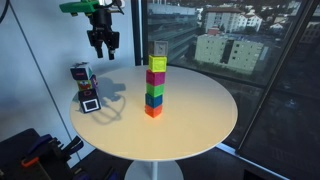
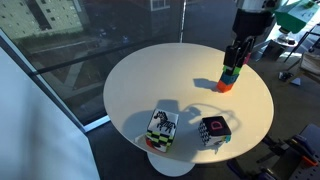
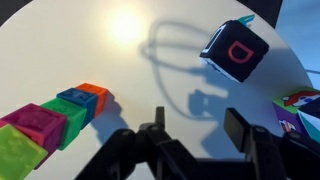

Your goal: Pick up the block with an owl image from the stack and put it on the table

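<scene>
My gripper (image 1: 101, 42) (image 2: 240, 50) (image 3: 200, 130) is open and empty, held high above the round cream table (image 1: 200, 120) (image 2: 150, 80). The short stack of picture cubes (image 1: 81, 76) (image 2: 163, 128) stands near the table's edge, with a black-and-white checkered face showing. Only its corner shows at the right edge of the wrist view (image 3: 302, 108). A dark cube with a pink mark (image 1: 90, 102) (image 2: 215, 132) (image 3: 232, 52) lies alone on the table beside the stack. I cannot make out an owl image on any cube.
A taller tower of plain bright cubes (image 1: 156, 80) (image 2: 230, 78) (image 3: 50, 120) stands toward the table's middle, close to the gripper in an exterior view. Large windows run behind the table. Dark equipment sits on the floor (image 1: 30, 150).
</scene>
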`<action>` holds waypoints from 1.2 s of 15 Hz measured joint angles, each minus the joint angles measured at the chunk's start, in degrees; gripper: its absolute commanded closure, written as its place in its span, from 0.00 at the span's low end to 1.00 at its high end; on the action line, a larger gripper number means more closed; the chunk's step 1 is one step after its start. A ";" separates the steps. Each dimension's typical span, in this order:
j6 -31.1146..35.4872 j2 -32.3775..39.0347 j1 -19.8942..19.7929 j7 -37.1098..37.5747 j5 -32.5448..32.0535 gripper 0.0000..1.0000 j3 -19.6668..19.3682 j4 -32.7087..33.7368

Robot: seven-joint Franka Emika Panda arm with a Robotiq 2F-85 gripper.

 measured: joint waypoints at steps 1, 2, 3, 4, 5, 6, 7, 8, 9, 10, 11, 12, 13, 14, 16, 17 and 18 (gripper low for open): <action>-0.89 -0.03 0.00 0.00 0.00 0.01 -0.01 0.12; -1.92 -0.11 -0.01 0.00 0.00 0.00 -0.01 0.25; -3.08 -0.30 -0.04 0.38 -0.01 0.00 -0.01 0.36; -4.00 -0.61 -0.09 1.21 -0.07 0.00 -0.01 0.39; -4.83 -1.03 -0.18 2.35 -0.13 0.00 -0.01 0.39; -5.48 -1.51 -0.29 3.66 -0.22 0.00 -0.02 0.39; -6.04 -2.09 -0.46 5.12 -0.42 0.00 -0.01 0.39; -6.51 -2.66 -0.61 6.55 -0.65 0.00 -0.02 0.38; -6.93 -3.22 -0.77 7.85 -0.85 0.00 -0.02 0.38; -7.39 -3.78 -0.97 9.04 -0.95 0.00 -0.02 0.38; -7.82 -4.30 -1.19 10.10 -1.10 0.00 -0.02 0.37; -8.31 -4.77 -1.41 10.90 -1.24 0.00 -0.02 0.36; -8.95 -5.21 -1.62 11.27 -1.31 0.00 -0.02 0.35; -9.78 -5.65 -1.84 11.42 -1.33 0.00 -0.02 0.35; -11.60 -6.51 -2.17 11.42 -1.34 0.00 -0.05 0.35; -12.57 -6.98 -2.23 11.40 -1.35 0.00 -0.10 0.35; -13.33 -7.42 -2.23 11.27 -1.36 0.00 -0.20 0.35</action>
